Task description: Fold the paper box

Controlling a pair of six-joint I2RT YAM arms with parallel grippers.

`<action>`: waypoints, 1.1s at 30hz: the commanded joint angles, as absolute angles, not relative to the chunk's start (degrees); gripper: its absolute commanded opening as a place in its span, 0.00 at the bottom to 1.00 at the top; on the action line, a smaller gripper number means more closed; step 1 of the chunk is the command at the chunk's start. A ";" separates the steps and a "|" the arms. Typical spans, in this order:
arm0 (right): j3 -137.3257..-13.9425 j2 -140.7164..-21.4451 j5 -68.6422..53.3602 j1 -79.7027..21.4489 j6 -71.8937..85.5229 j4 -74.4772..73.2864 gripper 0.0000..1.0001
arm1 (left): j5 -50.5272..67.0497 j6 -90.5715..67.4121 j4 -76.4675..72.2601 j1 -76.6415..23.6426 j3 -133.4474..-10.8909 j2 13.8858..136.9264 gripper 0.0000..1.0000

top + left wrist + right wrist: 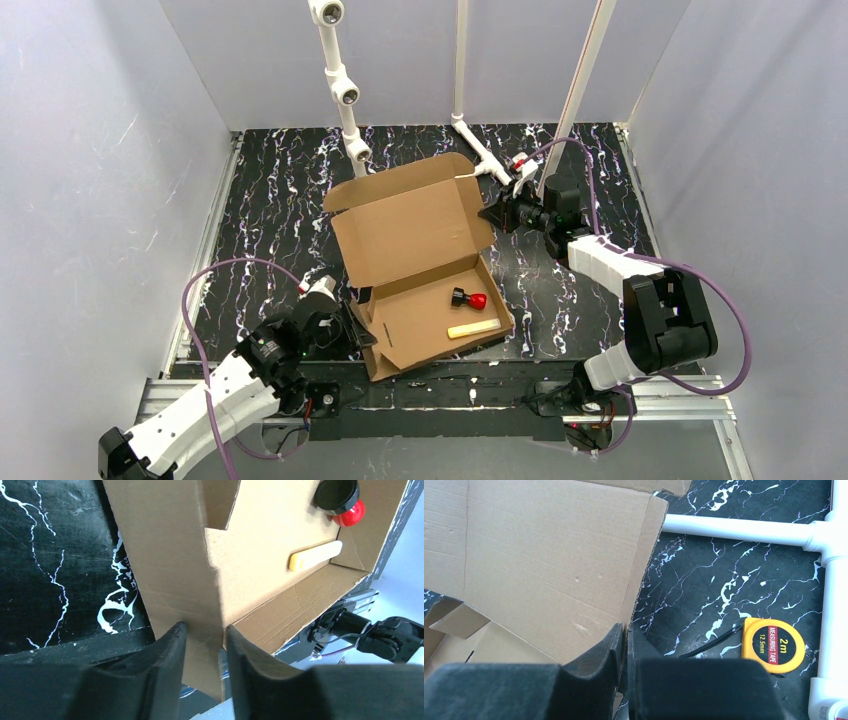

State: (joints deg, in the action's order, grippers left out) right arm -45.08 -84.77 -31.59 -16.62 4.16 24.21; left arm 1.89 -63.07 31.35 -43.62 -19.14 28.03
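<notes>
Right pincer (626, 636) clamps the paper box (549, 555) lid edge.

The counter (270, 220) is black with white marble-like veins. The paper box (420, 255) sits on it near the middle, slightly skewed, with its tray toward the near edge and its lid raised on the far side. A white pipe frame (480, 152) rests on the far part. A yellow tape measure (773, 645) lies on the bare surface near the pipe, right of the box.
</notes>
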 commanded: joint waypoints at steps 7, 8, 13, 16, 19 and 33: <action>-43.39 -81.38 -31.20 -16.75 5.33 28.85 0.06 | -1.18 -59.55 33.75 -43.52 -25.80 31.15 0.00; -43.26 -81.26 -31.20 -16.77 5.48 28.98 0.06 | -1.10 -59.09 33.67 -43.51 -26.53 31.50 0.00; -42.90 -81.32 -31.38 -16.71 6.12 29.39 0.05 | -0.36 -56.87 33.49 -43.51 -29.79 33.36 0.00; -42.45 -81.01 -31.18 -16.71 6.73 29.88 0.03 | -0.43 -56.09 33.03 -43.51 -31.00 33.95 0.00; -41.66 -80.54 -30.30 -16.70 8.13 30.78 0.01 | -0.08 -54.97 31.78 -43.53 -32.05 34.77 0.00; -39.42 -80.43 -30.84 -16.70 11.43 34.28 0.01 | 6.45 -49.89 20.93 -43.53 -38.11 53.47 0.00</action>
